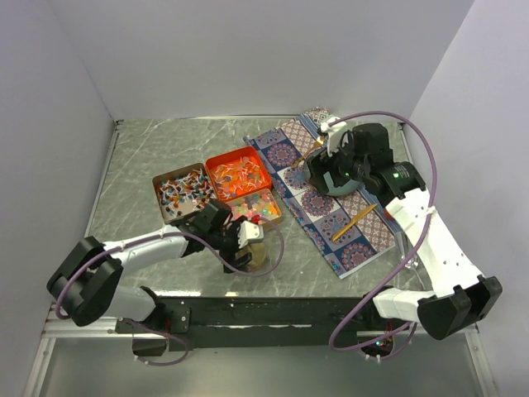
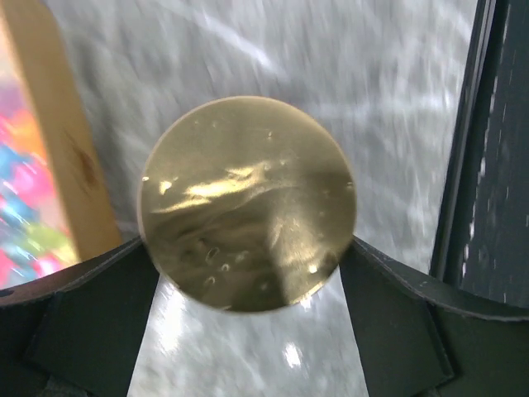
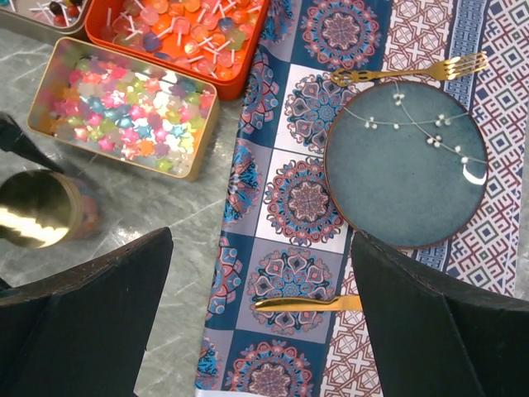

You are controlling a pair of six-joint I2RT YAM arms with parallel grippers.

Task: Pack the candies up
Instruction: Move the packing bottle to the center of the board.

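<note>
Clamping the left gripper (image 2: 248, 252) on the round gold lid (image 2: 246, 198), candies (image 2: 25, 207) in a tin (image 2: 70, 165) just left of its jaws. Holding the right gripper (image 3: 263, 240) wide open, empty, mat (image 3: 306, 198) below its jaws. Apparently handling the lid; next likely needing a level lift or seating

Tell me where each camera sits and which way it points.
Top external: above and behind the bases, looking down on the table; left arm and right arm show.
Left wrist: low, facing down at the gold lid between its own fingers.
Right wrist: higher, facing down on blue plate and candies; its spread fingers show.
Shared: both wrist views show the gold lid.
</note>
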